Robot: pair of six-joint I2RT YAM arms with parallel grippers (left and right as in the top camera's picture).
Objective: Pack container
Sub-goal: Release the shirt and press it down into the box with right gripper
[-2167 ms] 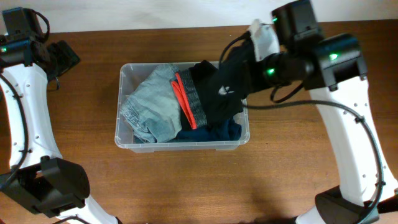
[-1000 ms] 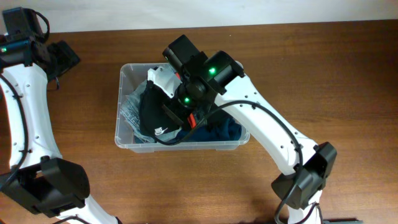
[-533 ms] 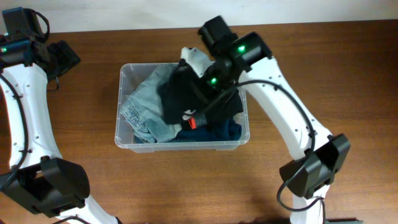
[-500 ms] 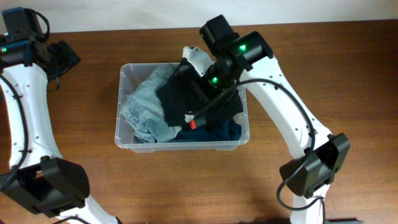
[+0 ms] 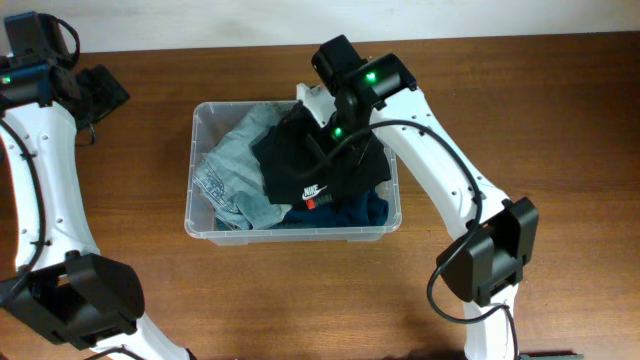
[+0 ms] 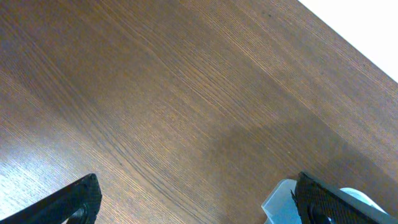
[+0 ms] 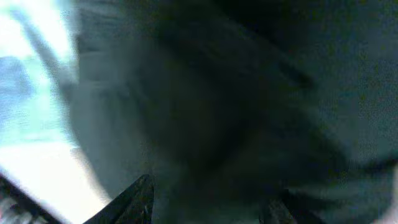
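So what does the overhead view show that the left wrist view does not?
Only overhead: jeans, a black garment and a dark blue garment inside the bin, with the right arm over them. Only left wrist: its own jaws, wide open above bare wood. Both: the wooden table and the bin, though the wrist view catches just one corner.

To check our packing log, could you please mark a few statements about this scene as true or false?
1. The black garment with a white logo lies inside the container. True.
2. The light denim garment lies on the table outside the container. False: it lies in the container's left part.
3. The left gripper hangs over the container. False: it is open over bare table, well apart from the container.
4. The right arm reaches over the container. True.
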